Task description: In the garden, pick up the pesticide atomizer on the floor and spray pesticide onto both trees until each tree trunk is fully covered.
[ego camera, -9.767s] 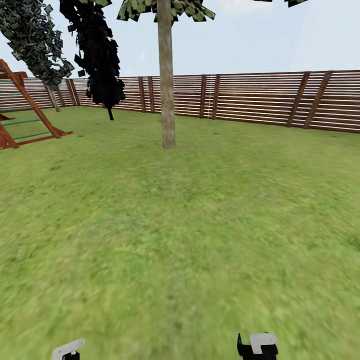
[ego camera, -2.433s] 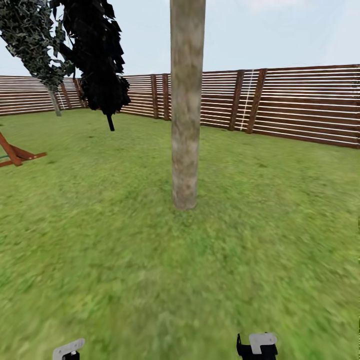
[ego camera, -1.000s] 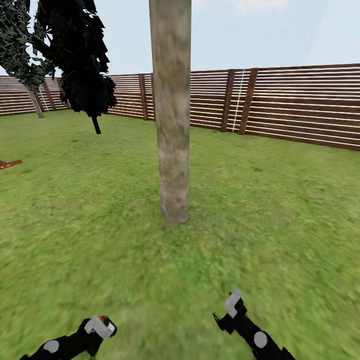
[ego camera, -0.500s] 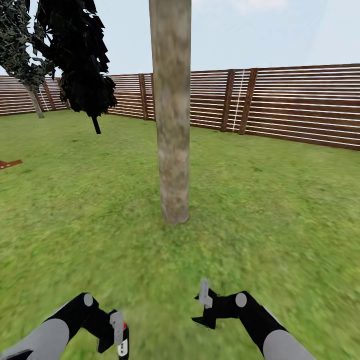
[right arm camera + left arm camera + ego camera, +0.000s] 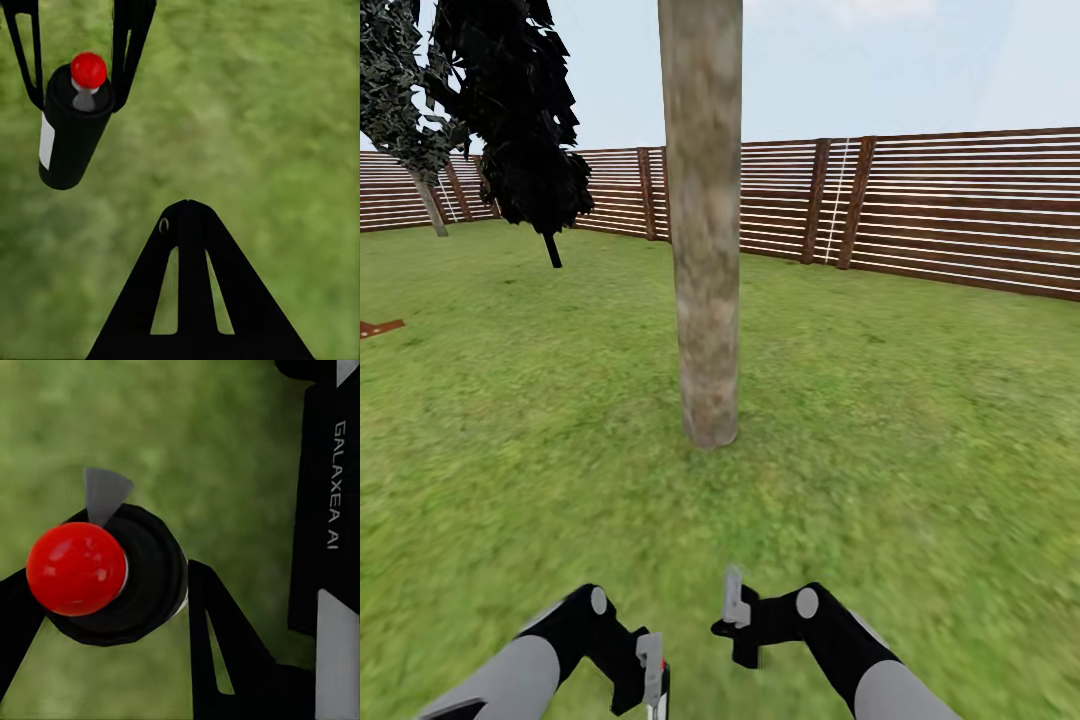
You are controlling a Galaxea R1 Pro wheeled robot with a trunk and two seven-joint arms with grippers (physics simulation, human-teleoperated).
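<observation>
The pesticide atomizer is a black bottle with a red cap. My left gripper is shut on it, one finger on each side of its body, holding it above the grass floor. In the head view the left gripper is low at the centre, with the right gripper just to its right. The right gripper is shut and holds nothing. One thick grey-tan tree trunk stands straight ahead on the lawn, a short way beyond both grippers. No white mist is visible.
A brown slatted fence closes the lawn behind the trunk. A black narrow tree and a greyer leafy tree stand at the far left. A piece of a wooden frame lies at the left edge.
Both arms have swung inward toward the middle, bringing the grippers close together. The left gripper still holds the atomizer. The view drew nearer to the trunk earlier and has been still for the last second.
</observation>
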